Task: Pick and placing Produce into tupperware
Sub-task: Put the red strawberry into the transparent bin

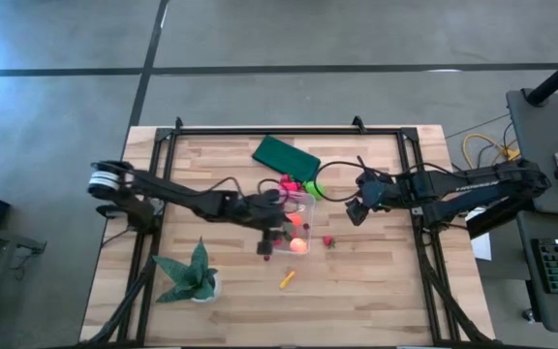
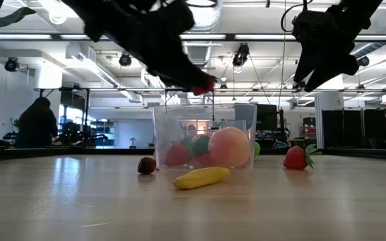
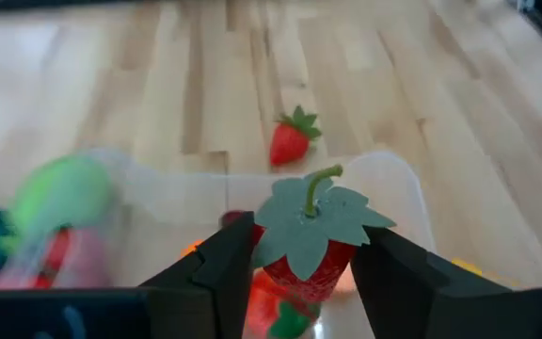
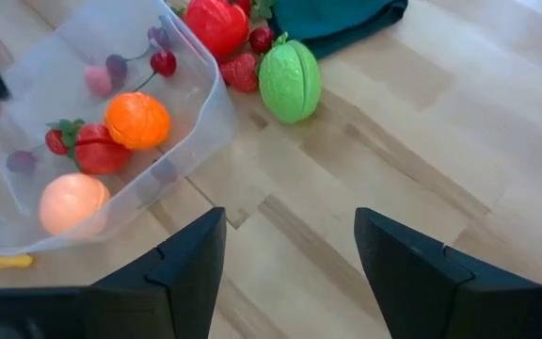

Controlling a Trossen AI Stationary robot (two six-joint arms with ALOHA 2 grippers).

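Pale wooden plank table: carries all items. Left arm reaches across it to the centre; right arm extends in from the opposite side.

Spiky green potted plant: stands at the near left of the table, apart from the work.

Flat dark green rectangle: lies at the far centre, just beyond the box.

Clear plastic rectangular tupperware: sits mid-table, open-topped. Inside it are a pale peach ball, an orange ball, a red strawberry piece and dark cherries.

Left gripper: positioned directly above the tupperware, fingers partly spread with a red toy strawberry with a green leaf cap between them; the berry touches both fingers.

Right gripper: hovers beside the tupperware, fingers standing apart, holding nothing.

Lime-green round piece: rests on the table just outside the box, beside a red piece.

Loose strawberry: on the table near the box.

Yellow-orange stick: lies on the table on the near side of the box.
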